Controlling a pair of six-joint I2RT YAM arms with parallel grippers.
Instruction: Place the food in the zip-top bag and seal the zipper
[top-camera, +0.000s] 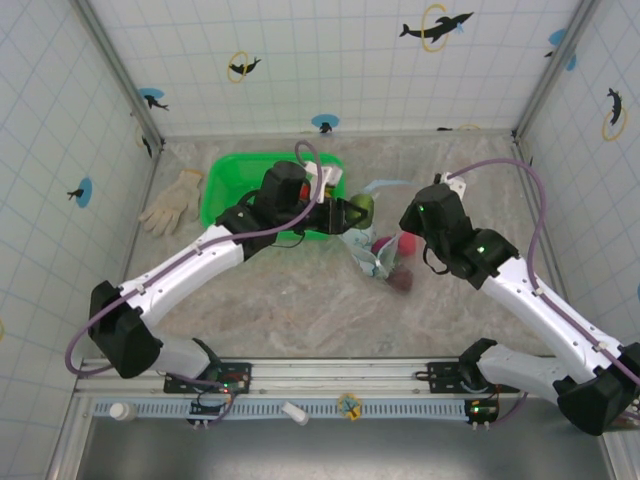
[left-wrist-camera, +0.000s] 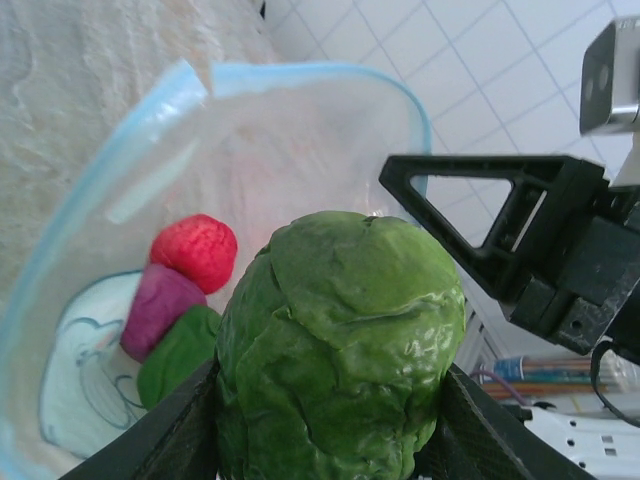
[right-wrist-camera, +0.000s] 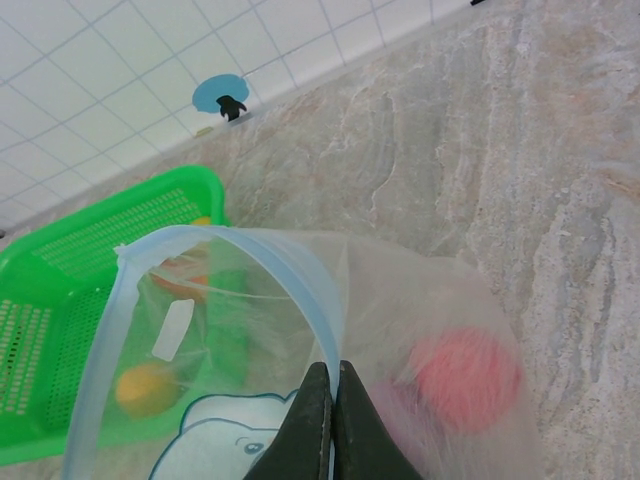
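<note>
Close up in the left wrist view, a bumpy, shiny green toy cabbage (left-wrist-camera: 340, 340) was pinched in the left gripper (left-wrist-camera: 330, 372). It sat between two black fingers (left-wrist-camera: 165, 440) that were cut off by the bottom edge. It hid part of the clear, crinkly plastic zip-top bag (left-wrist-camera: 300, 150) behind it. The thin light-blue zipper strip (left-wrist-camera: 140, 125) ran round the bag's wide-open mouth. Inside lay a rough red toy ball (left-wrist-camera: 195, 250), a smooth purple piece (left-wrist-camera: 158, 310) and a green piece (left-wrist-camera: 178, 358) that was half hidden.

From the right wrist view, the right gripper (right-wrist-camera: 330, 385) had its dark fingers pressed tight together, pinching the bag at its blue strip. The red ball was only a blur through the plastic. Behind the bag stood a bright green plastic basket (right-wrist-camera: 60, 290) full of little holes. Some yellow and orange shapes (right-wrist-camera: 145, 388) seen through the bag were too blurry to name.

From the top view, the bag lay crumpled on the stone-look table (top-camera: 300, 300) between the two arms, just beside the basket. The cabbage hung over its mouth. A floppy white glove (top-camera: 172, 205) lay left of the basket.
</note>
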